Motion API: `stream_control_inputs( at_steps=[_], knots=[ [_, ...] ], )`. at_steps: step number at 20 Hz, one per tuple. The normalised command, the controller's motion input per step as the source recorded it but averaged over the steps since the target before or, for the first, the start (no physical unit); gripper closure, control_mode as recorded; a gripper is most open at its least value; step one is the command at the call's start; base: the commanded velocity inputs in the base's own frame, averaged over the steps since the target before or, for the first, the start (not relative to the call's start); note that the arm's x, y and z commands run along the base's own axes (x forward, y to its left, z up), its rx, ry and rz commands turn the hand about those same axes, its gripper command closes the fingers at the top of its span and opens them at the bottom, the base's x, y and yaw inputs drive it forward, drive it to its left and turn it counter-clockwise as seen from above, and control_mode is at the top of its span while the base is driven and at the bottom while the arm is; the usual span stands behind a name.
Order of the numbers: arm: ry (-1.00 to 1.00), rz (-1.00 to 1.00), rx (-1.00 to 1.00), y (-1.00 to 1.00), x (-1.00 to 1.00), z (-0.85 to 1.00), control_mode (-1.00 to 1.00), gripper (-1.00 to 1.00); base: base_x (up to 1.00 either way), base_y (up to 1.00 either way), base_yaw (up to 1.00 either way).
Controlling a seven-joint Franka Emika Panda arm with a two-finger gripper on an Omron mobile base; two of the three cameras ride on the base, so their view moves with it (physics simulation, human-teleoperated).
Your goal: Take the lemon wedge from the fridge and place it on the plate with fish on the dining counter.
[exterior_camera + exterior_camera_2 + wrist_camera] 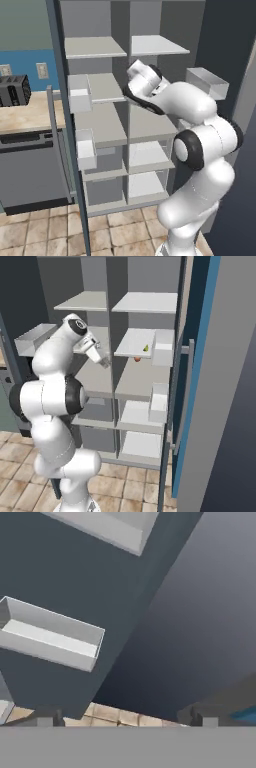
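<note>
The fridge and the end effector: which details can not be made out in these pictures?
- Lemon wedge: in the right base view it is too small on its fridge shelf to tell how it lies.
- Small reddish thing at the shelf edge below: too small to identify.
- End effector: in the left base view the arm's own links cover it.
- Door bin: in the hand view its left end is cut off by the edge.

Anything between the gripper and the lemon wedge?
Right base view: nothing stands between the open gripper and the lemon wedge.
</note>
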Motion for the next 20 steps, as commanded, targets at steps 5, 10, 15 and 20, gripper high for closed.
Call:
stream_control_inputs(
  at_steps=[5, 10, 15, 20],
  knots=[
    [-0.06, 0.38, 0.58, -0.06, -0.79, 0.54, -1.0, -1.0, 0.0, 0.0, 0.0],
    [0.0, 0.33, 0.57, -0.01, -0.34, 0.35, -1.0, -1.0, 0.0, 0.0, 0.0],
    [-0.03, 0.14, 0.15, 0.01, -0.14, 0.0, -1.0, -1.0, 0.0, 0.0, 0.0],
    [-0.07, 0.13, 0.0, 0.0, -0.02, -0.4, -1.0, -1.0, 0.0, 0.0, 0.0]
  ],
)
